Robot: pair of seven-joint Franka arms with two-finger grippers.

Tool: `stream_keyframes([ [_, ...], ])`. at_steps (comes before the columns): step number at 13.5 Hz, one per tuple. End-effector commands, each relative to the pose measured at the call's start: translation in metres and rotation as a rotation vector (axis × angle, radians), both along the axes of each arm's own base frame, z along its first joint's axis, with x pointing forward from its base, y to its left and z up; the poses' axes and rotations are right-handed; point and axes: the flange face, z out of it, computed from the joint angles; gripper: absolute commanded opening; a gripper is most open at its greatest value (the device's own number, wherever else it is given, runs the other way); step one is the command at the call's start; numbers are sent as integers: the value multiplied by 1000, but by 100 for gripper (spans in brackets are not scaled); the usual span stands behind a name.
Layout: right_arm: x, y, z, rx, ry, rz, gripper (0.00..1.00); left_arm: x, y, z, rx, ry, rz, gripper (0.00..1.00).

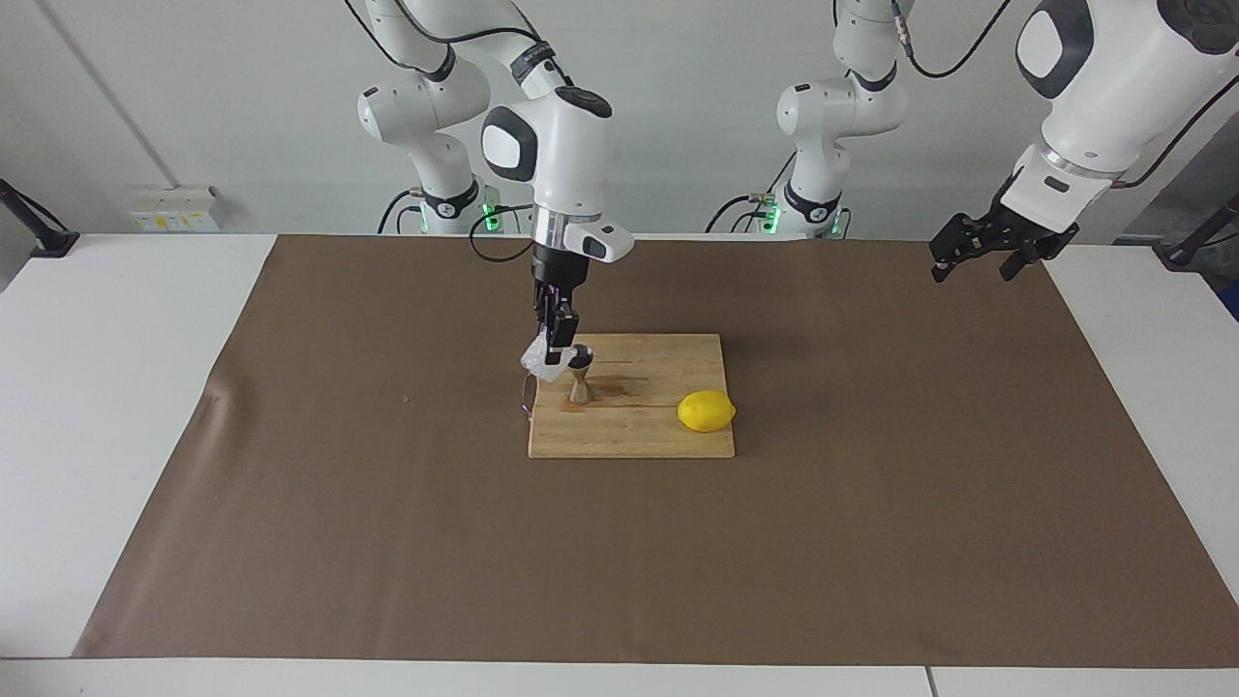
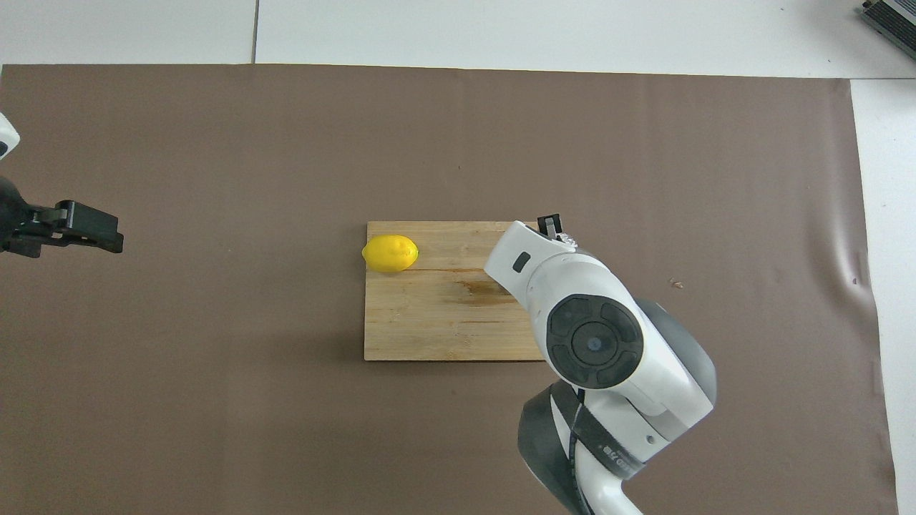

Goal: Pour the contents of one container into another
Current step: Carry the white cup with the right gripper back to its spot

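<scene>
My right gripper is shut on the small clear bumpy glass cup, holding it tilted just above the wooden board's corner. The cup hangs beside the top rim of the steel hourglass jigger, which stands upright on the board. In the overhead view the right arm hides the jigger, and only a sliver of the cup shows by the right gripper's fingertips. My left gripper waits open and raised over the mat at the left arm's end, also seen as the left gripper from above.
A yellow lemon lies on the board toward the left arm's end; the lemon is also plain from above. A dark wet stain marks the board. A brown mat covers the table.
</scene>
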Motion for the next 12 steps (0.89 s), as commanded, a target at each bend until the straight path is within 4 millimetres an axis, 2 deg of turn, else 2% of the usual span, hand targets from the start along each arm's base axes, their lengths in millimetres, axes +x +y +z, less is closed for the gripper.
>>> stream_keyframes([
  [1, 2, -16, 3, 41, 33, -32, 0, -5, 3, 4, 9, -9, 5, 100],
  [7, 17, -50, 0, 165, 119, -94, 0, -5, 3, 4, 9, -9, 5, 100],
  [10, 31, -93, -7, 251, 178, -130, 0, -5, 3, 4, 9, -9, 5, 100],
  [12, 38, -129, -16, 307, 241, -162, 0, -5, 3, 4, 9, -9, 5, 100],
])
